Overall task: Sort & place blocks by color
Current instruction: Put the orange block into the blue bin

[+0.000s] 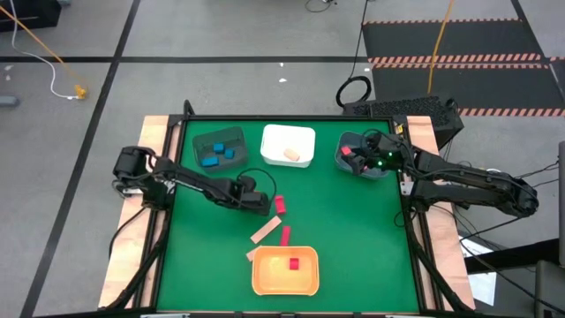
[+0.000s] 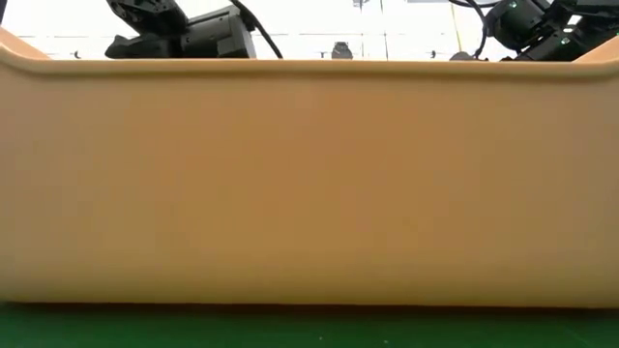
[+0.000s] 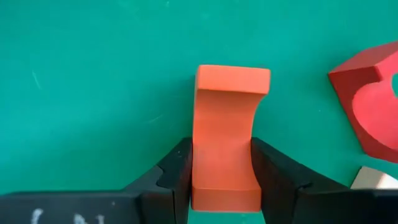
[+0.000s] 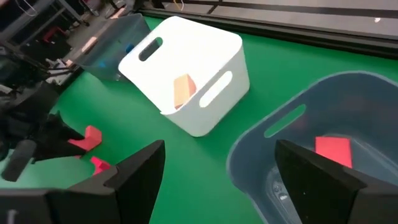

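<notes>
My left gripper [image 3: 224,186] stands at mid-table [image 1: 265,205], shut on a red block [image 3: 227,137] that has a hollowed top and is held just above the green mat. A second red block, an arch [image 3: 370,99], lies just beside it. A tan bar [image 1: 265,231] and another red piece [image 1: 285,234] lie nearer the front. My right gripper [image 4: 224,180] hovers open over the grey bin [image 4: 298,118] at the back right, which holds a red block [image 4: 334,151]. My left gripper pinches the red block by its two long sides [image 3: 198,163], at the narrower end nearest the wrist, between its two fingers. The fingers come steeply from above and stand on either side of its length. The block is just off the mat.
An orange bin [image 1: 284,283] at the front centre holds a red block [image 1: 294,262]; its wall [image 2: 309,184] fills the low view. A dark bin [image 1: 219,146] with blue blocks and a white bin [image 1: 288,144] with a tan block [image 4: 183,90] stand at the back.
</notes>
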Robot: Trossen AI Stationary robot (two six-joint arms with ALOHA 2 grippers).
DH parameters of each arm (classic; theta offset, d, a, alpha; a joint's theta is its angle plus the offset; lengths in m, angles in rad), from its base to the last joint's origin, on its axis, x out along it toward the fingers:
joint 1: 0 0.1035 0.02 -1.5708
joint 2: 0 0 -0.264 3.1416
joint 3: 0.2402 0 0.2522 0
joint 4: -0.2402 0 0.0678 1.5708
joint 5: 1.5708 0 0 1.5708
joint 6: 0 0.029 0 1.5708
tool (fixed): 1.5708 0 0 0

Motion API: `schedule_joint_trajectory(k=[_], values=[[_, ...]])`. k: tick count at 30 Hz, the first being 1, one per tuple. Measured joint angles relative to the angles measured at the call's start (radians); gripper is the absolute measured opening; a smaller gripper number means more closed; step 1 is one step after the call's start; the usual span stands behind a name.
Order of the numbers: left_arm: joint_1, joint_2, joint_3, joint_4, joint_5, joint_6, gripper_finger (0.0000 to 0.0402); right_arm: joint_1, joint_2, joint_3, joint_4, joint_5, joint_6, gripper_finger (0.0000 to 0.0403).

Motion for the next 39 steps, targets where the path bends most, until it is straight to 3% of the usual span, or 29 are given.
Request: schedule_joint_trajectory(k=[8, 17, 22, 33, 39], values=[[0.05, -0.126, -0.003, 0.156, -0.022, 0.177, 0.0133, 0.0, 0.0, 0.0, 0.159, -0.183, 0.031, 0.0293], [0.054, -0.151, -0.001, 0.653, -0.072, 0.512, 0.0133, 0.008, 0.028, 0.0, 0.285, -0.219, 0.417, 0.0293], [0.055, -0.151, 0.0, 0.8, -0.115, 0.723, 0.0133, 0.057, 0.09, 0.0, 0.439, -0.278, 0.553, 0.0293], [0.07, -0.152, 0.0, 0.824, -0.11, 0.914, 0.0133, 0.164, 0.336, 0.0, 0.746, -0.272, 0.829, 0.0293], [0.07, -0.152, 0.0, 0.777, -0.109, 0.951, 0.0133, 0.233, 0.464, 0.0, 0.884, -0.213, 0.917, 0.0293]])
